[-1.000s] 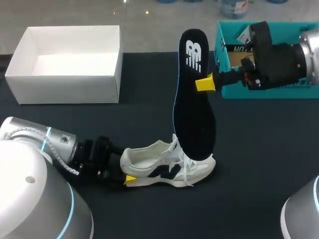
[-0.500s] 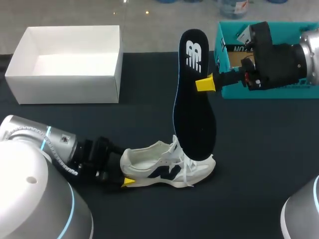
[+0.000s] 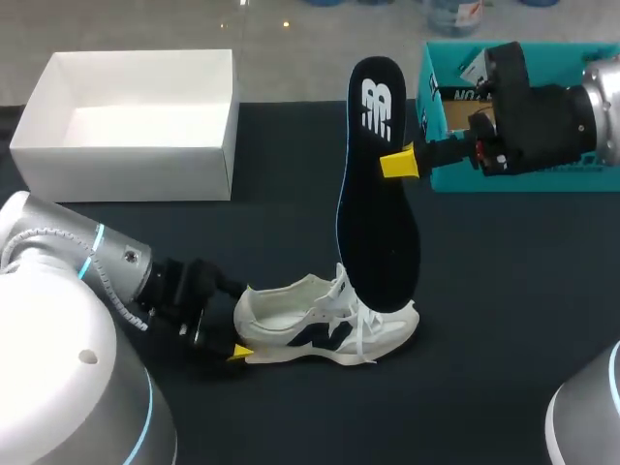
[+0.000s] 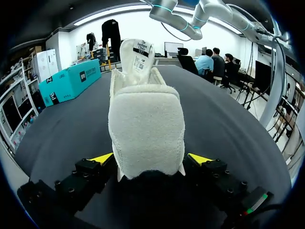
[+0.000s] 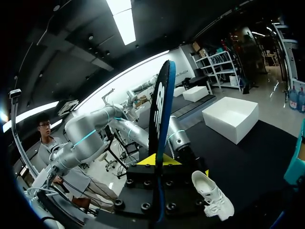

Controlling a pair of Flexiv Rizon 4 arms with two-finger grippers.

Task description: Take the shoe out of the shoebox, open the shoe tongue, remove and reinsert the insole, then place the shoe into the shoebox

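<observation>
The white shoe (image 3: 325, 325) lies on its sole on the black table, toe to the right. My left gripper (image 3: 232, 337) is at its heel, open, and the heel (image 4: 145, 138) stands between the yellow fingertips (image 4: 102, 158) with a small gap on each side. My right gripper (image 3: 399, 162) is shut on the black insole (image 3: 376, 213), holding it upright with its lower end well above the shoe. In the right wrist view the insole (image 5: 159, 114) shows edge-on between that gripper's fingers, with the shoe (image 5: 214, 195) below.
An open white shoebox (image 3: 58, 160) stands at the back left of the table. A teal box (image 3: 455, 179) sits at the back right, behind my right arm. The black tabletop (image 3: 504, 291) stretches to the right of the shoe.
My left gripper has opened wider and drawn back a little from the shoe's heel, to the left. The right arm and the insole have not moved.
</observation>
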